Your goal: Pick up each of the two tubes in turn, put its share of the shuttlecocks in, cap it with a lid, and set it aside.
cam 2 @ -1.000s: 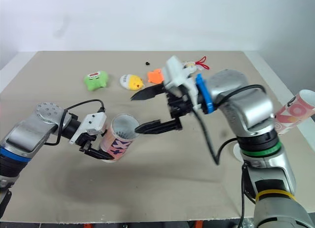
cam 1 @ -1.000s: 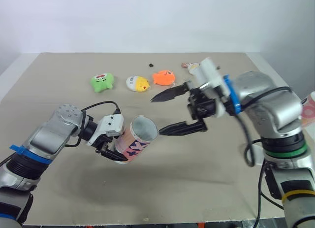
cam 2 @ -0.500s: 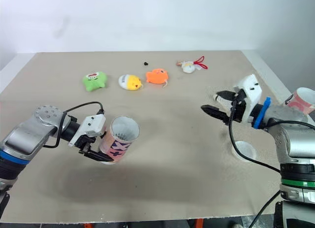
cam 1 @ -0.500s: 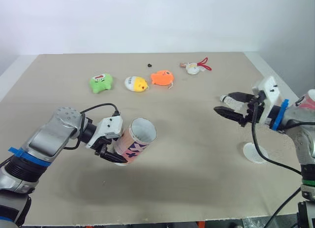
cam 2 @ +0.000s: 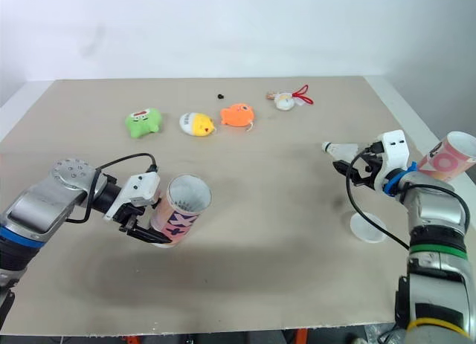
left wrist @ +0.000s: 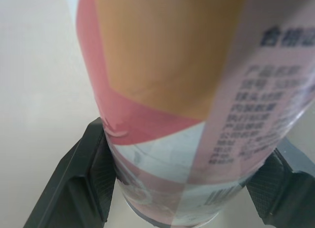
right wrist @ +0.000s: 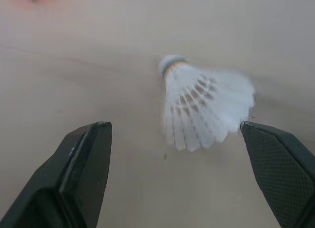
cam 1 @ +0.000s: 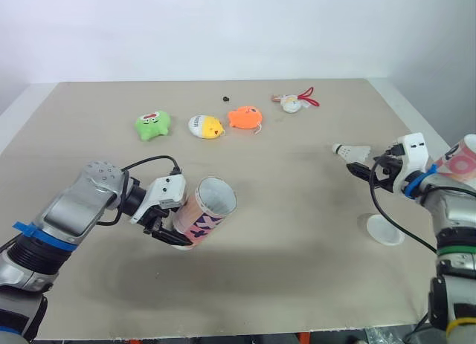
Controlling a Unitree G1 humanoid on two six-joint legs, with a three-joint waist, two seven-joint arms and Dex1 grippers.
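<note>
The patterned tube (cam 1: 204, 214) is tilted over the near left part of the tabletop (cam 1: 297, 284), its open mouth turned up and toward the robot's right. The left tool (cam 1: 169, 226) is clamped on its lower end, one black finger (left wrist: 83, 179) pressed to each side. A white shuttlecock (right wrist: 204, 110) lies on its side on the right part of the tabletop, cork toward the robot's left. The right tool (right wrist: 173, 124) sits just behind it with its fingers spread wide, holding nothing and not touching the feathers. A round white lid (cam 1: 385, 229) lies flat nearer the robot, beside the right arm. A second pink-and-white tube (cam 1: 462, 157) shows at the tabletop's right edge. Along the far side sit a green plush toy (cam 1: 154, 125), a yellow-and-white plush toy (cam 1: 207, 125), an orange plush toy (cam 1: 246, 118) and a white charm with a red cord (cam 1: 295, 102).
</note>
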